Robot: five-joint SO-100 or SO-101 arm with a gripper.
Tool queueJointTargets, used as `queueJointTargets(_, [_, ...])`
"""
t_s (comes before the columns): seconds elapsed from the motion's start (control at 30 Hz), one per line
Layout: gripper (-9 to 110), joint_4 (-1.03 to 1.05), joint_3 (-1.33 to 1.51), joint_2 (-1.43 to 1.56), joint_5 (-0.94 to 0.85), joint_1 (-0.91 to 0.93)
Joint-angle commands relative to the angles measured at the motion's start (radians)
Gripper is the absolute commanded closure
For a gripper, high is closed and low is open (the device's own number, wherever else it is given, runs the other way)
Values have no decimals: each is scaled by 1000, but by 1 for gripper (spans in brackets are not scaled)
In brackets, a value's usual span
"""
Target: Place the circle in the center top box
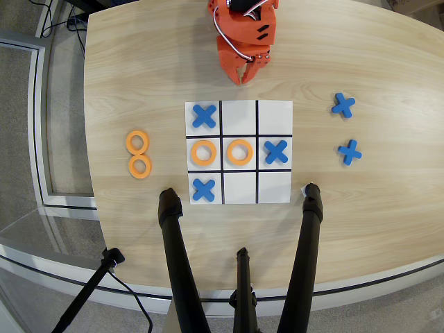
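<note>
Bright, even overhead light; soft faint shadows on the table (361, 62); sharp focus, fisheye bending at edges.

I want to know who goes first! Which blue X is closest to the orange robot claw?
The blue X in the grid's corner cell, on the left of the row nearest the gripper. The other blue crosses lie farther away.

- On the worktop (361, 229) in the overhead view, the grid sheet (238, 152) lies between the robot arm (243, 35) above and the tripod legs (182, 263) below
- X pieces fill the sheet's top-left, middle-right and bottom-left cells
- Rings (203, 152) sit in the middle-left and centre cells
- The center top box (240, 187), top-middle, lies beside the top-left X
- Two touching rings (139, 154) lie left of the sheet; two X pieces (346, 128) right
</note>
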Motion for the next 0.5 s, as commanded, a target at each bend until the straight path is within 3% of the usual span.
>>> queueJointTargets(0.0, [89, -71, -61, -104, 64, 69])
queueJointTargets(0.47, [89, -87, -67, -117, 67, 69])
